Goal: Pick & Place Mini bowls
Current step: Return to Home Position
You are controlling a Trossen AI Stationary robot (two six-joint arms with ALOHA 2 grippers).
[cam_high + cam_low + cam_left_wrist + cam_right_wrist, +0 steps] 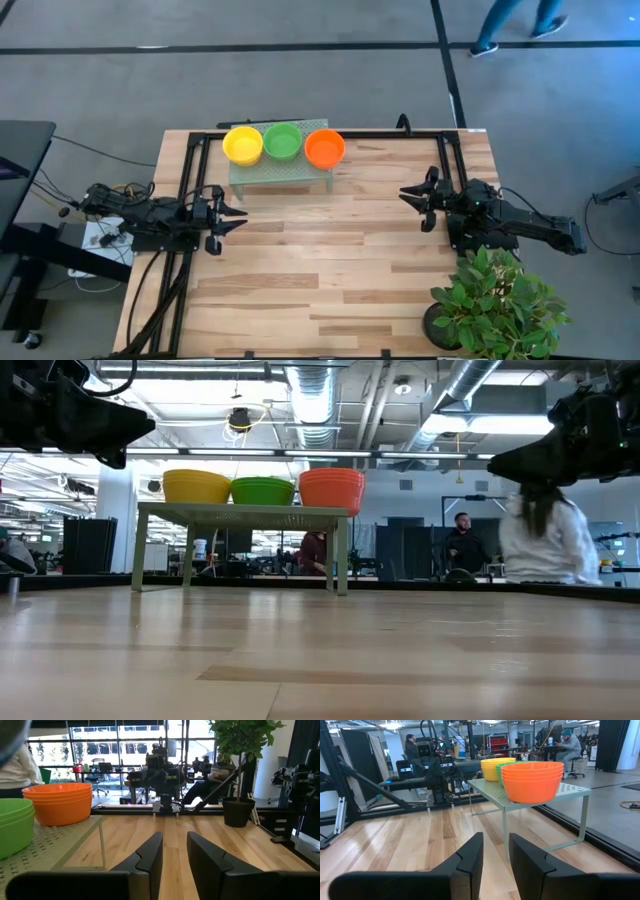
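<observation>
3 stacks of mini bowls, yellow, green and orange, sit on a small shelf at 12 o'clock of the table. the left gripper at 9 o'clock and the right gripper at 3 o'clock hang slightly parted, holding nothing. risk: the right arm, folding home, could brush the potted plant at 5 o'clock.

We are in a robotics lab inside an open-plan office: robot arms flank the wooden table, bare ducts run above it, grey floor lies around it, and beyond it a person sits in the open room.
</observation>
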